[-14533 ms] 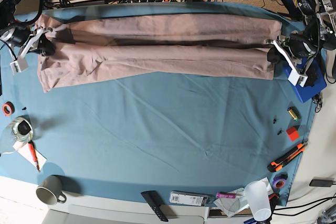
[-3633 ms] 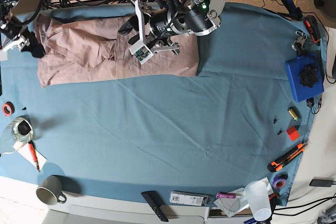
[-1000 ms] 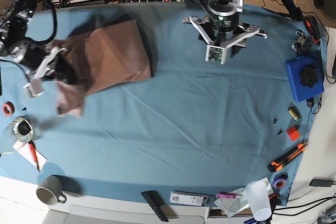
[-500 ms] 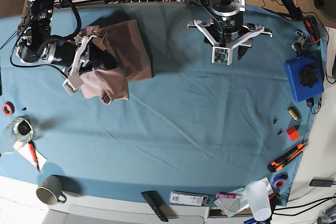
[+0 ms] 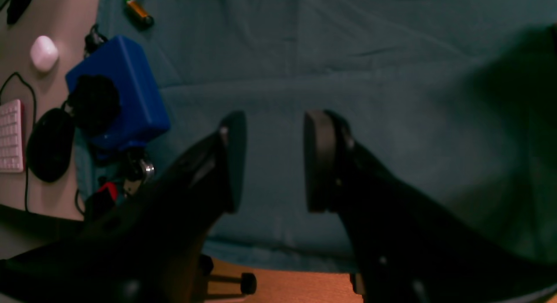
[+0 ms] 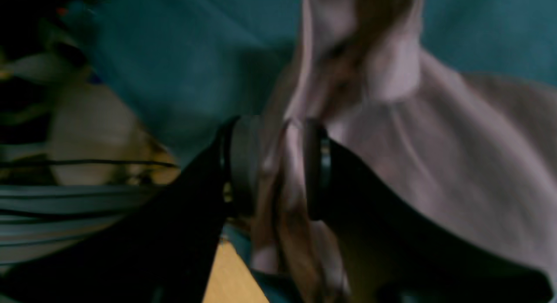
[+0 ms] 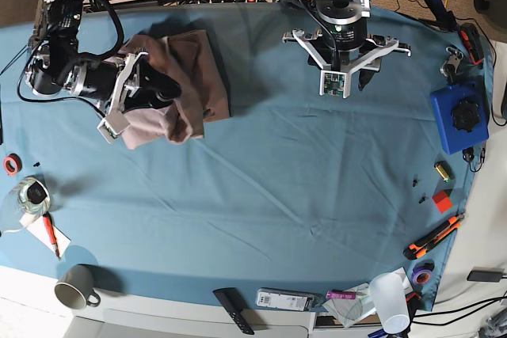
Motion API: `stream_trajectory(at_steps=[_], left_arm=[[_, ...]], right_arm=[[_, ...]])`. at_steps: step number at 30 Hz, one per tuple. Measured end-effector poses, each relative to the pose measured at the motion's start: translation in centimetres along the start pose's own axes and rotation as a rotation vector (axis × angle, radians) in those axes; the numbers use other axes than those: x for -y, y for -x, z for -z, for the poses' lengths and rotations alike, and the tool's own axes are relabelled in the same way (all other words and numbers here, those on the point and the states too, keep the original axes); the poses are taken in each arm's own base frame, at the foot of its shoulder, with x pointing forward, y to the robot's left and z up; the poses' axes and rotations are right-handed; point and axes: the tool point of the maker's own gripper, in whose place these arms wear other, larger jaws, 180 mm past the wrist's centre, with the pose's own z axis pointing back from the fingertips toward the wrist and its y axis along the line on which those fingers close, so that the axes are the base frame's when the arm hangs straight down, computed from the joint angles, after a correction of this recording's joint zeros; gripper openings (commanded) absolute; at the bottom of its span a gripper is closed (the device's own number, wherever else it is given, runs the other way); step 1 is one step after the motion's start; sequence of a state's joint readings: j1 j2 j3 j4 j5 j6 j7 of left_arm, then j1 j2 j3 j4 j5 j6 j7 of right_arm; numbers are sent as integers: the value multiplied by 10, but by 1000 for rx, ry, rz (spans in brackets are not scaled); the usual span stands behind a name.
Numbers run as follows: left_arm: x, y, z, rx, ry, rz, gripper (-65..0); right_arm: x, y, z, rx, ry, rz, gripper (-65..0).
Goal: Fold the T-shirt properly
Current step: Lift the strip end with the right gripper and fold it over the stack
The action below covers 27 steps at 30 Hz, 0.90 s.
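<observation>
One fold has just landed: your right gripper (image 6: 272, 166) has carried the T-shirt (image 7: 178, 77) over itself near the table's far left corner. Its jaws are loosening around the cloth; your left gripper (image 5: 272, 161) hangs parted, empty

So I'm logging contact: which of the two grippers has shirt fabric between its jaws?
The right gripper: mauve T-shirt fabric sits between its jaws. The left gripper hangs open over bare teal table cloth.

No legible text, brand, number or sign is found in any of the three views. The flat dark packet with a pale printed label (image 7: 283, 299) at the near edge of the desk carries markings too small to read. The pale keyboard (image 5: 10, 135) in the left wrist view shows keys only, characters unresolved.
</observation>
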State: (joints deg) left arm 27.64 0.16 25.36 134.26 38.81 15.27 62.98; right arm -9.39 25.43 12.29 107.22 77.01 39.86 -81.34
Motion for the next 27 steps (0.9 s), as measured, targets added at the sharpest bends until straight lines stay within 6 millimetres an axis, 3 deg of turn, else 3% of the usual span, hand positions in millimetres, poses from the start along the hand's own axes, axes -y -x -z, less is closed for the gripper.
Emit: stream_trajectory(at_steps=[3,7,13,15,18,21,27], left_arm=[[0,0,0,0,0,0,-442],[0,0,0,0,0,0,-442],[0,0,0,0,0,0,-442],[0,0,0,0,0,0,-442],[0,0,0,0,0,0,-442],[0,0,0,-1,2,-1,-442],[0,0,0,0,1,-1,-442]], right_arm=[[-22,-21,-3,61,-54,-69,-475],[-30,-30,-6,55,-25,-145,-475],[31,-14,-32,-58,297,-165,-476],[42,-16,-41,-52,361,-169,-499],[60,3,-50,-147,467,-165,-537],[64,27,-50,-200,473,-96,-537],[71,53,-48,-249,461,6,-537]])
